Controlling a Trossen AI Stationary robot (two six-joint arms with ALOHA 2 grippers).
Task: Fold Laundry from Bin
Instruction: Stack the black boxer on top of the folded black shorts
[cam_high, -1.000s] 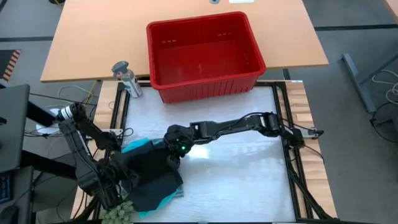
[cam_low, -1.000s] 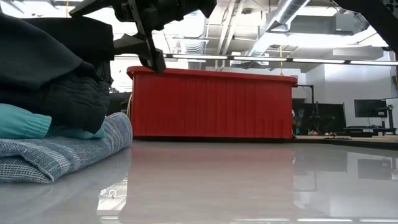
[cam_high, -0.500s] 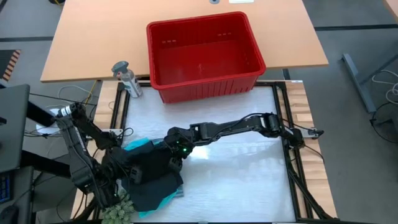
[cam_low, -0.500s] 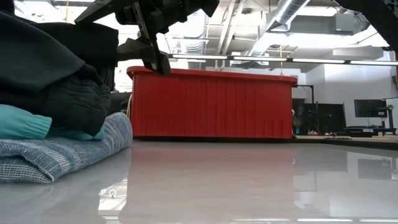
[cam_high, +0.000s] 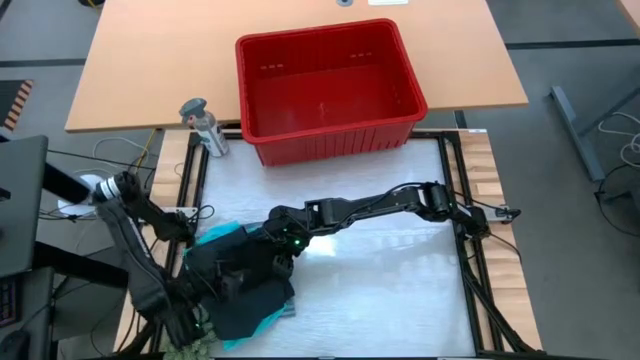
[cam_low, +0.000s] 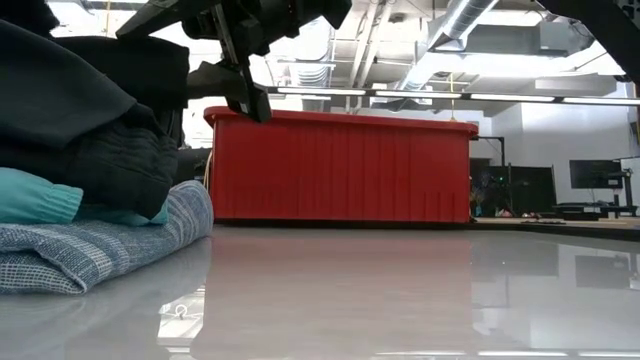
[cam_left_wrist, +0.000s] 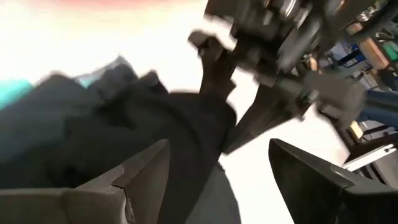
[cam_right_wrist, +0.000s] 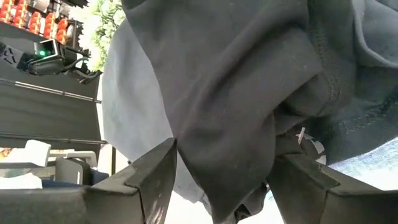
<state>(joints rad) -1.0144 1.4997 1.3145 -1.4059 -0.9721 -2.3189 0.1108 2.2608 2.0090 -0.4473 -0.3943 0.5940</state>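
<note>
The laundry lies as a pile at the table's near left. Black garments (cam_high: 245, 285) are on top, a turquoise one (cam_high: 220, 234) is under them, and a blue-grey striped one (cam_low: 100, 245) lies at the bottom on the table. My right gripper (cam_high: 278, 248) is open over the pile's far right part, with black cloth (cam_right_wrist: 230, 93) between its fingers. At the pile's left side my left gripper (cam_high: 213, 290) is open just above the black cloth (cam_left_wrist: 93, 137). The red bin (cam_high: 330, 140) stands at the table's far edge. My right gripper comes at the top black garment from above, slanting from the table's right. A fold of the cloth (cam_right_wrist: 217, 162) bulges up between its open fingers. Whether the fingers touch the cloth, I cannot tell.
A small grey bottle (cam_high: 203, 125) stands left of the bin. A green leafy thing (cam_high: 190, 342) lies at the near left edge beside the pile. The white table top (cam_high: 390, 270) to the right of the pile is bare. A wooden table (cam_high: 140, 70) lies behind.
My left arm has swung toward the table's near edge, and its gripper has moved in over the left side of the black cloth. The pile keeps its place and shape.
</note>
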